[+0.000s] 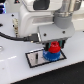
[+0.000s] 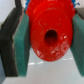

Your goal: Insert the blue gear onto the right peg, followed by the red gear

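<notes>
Robotics lab bench — white tabletop (image 1: 12, 70), black-bordered fixture plate (image 1: 34, 60), cabled robot arm (image 1: 42, 20).

The arm (image 1: 42, 20) reaches down from above, wrist pointing straight down. The gripper (image 1: 52, 46) hangs vertical, its two fingers closed on the red gear (image 2: 50, 34), which sits between them. In the wrist view the green pads (image 2: 22, 44) press against the gear's opposite sides, each backed by a dark finger.

White table (image 1: 12, 70), black-bordered plate (image 1: 34, 59)
</notes>
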You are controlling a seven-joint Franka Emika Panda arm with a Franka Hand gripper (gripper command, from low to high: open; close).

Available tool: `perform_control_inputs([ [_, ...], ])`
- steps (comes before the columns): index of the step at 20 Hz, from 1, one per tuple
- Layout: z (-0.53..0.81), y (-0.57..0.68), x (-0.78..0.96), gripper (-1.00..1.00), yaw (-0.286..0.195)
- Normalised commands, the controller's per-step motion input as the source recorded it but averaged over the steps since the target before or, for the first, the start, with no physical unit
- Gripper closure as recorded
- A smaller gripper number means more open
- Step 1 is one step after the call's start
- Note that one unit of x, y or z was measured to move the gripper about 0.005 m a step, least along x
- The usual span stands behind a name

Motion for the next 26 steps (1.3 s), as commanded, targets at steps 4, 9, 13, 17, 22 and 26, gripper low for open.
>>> perform_control_inputs([
  [4, 0.23, -0.01, 0.00, 1.00, 0.000],
  [9, 0.16, -0.08, 0.02, 1.00, 0.000],
  [13, -0.15, -0.12, 0.19, 1.00, 0.000],
  [17, -0.15, -0.13, 0.22, 1.00, 0.000],
  [22, -0.18, -0.11, 0.23, 1.00, 0.000],
  [26, -0.21, 0.00, 0.22, 1.00, 0.000],
])
